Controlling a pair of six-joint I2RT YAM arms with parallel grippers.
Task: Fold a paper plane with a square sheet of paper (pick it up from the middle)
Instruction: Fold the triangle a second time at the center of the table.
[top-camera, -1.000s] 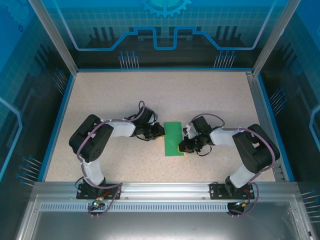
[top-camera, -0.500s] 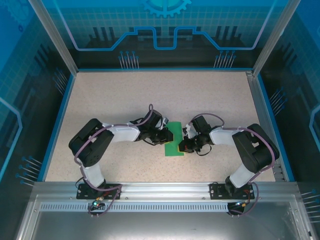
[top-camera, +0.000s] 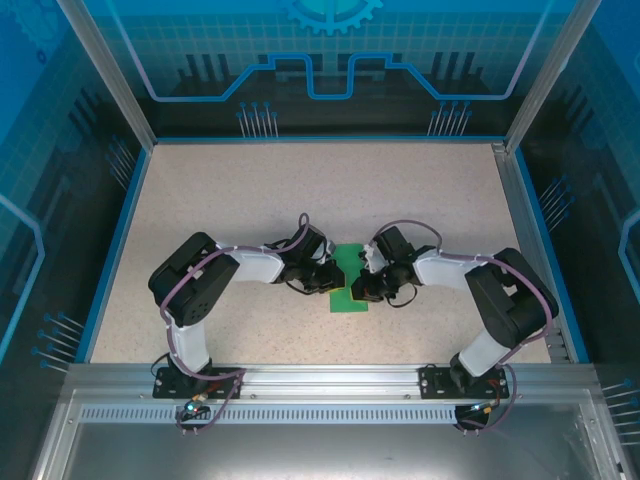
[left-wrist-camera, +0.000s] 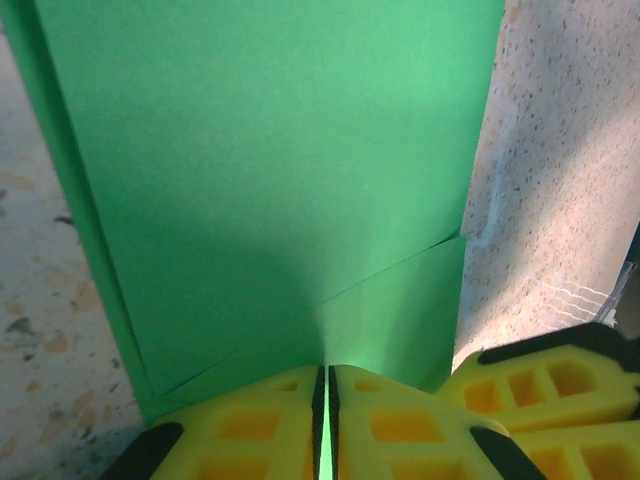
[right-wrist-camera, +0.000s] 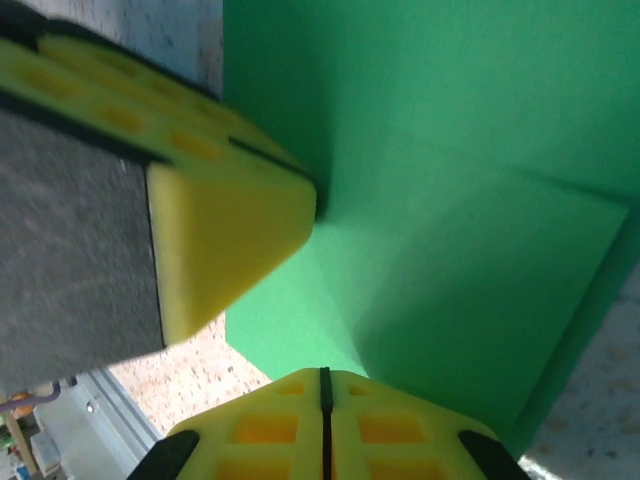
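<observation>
- The green paper (top-camera: 349, 298) lies on the table (top-camera: 250, 190), near the middle and a bit toward the near edge.
- It is folded into a tall, thin shape. Up close you can see layers on top of each other and slanted fold lines.
- The left gripper (left-wrist-camera: 326, 415) is slightly open. A thin green line shows between its two yellow fingers (left-wrist-camera: 260, 420), and it is resting on the paper.
- From above, this gripper is at the paper's left side and hides part of it.
- The right gripper (right-wrist-camera: 324, 425) is closed. Its fingers press together with just a dark line between them.
- Its tips sit at the paper's edge. I cannot tell if any paper is caught in them.
- From above, it is at the paper's right side.
- The two grippers face each other, very close, with the paper between them.
- In the right wrist view, a yellow finger of the left gripper meets the paper just beside the right gripper.
- Both arms bend inward, low over the table.
</observation>
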